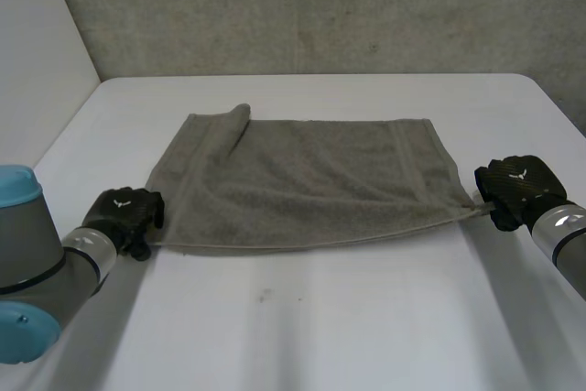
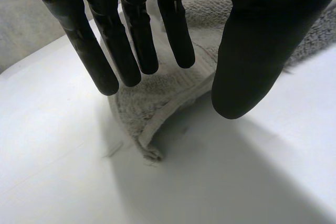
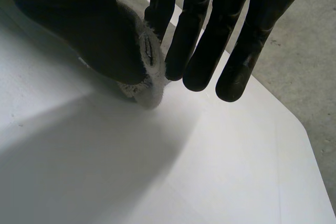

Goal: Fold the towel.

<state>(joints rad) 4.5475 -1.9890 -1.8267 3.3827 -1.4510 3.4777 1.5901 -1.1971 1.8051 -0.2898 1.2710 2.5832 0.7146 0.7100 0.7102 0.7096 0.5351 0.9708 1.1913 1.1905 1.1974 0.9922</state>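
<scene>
Towel, corners: left hand open, right hand pinching

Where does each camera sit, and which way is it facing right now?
Head view: between and behind the arms, looking down at the table and towel; both forearms show, left hand and right hand at its near corners.
Left wrist view: on that wrist, looking along the palm at a towel corner between fingers and thumb.
Right wrist view: likewise; thumb and finger pinch the other corner.
Shared: all three show towel and table.
</scene>
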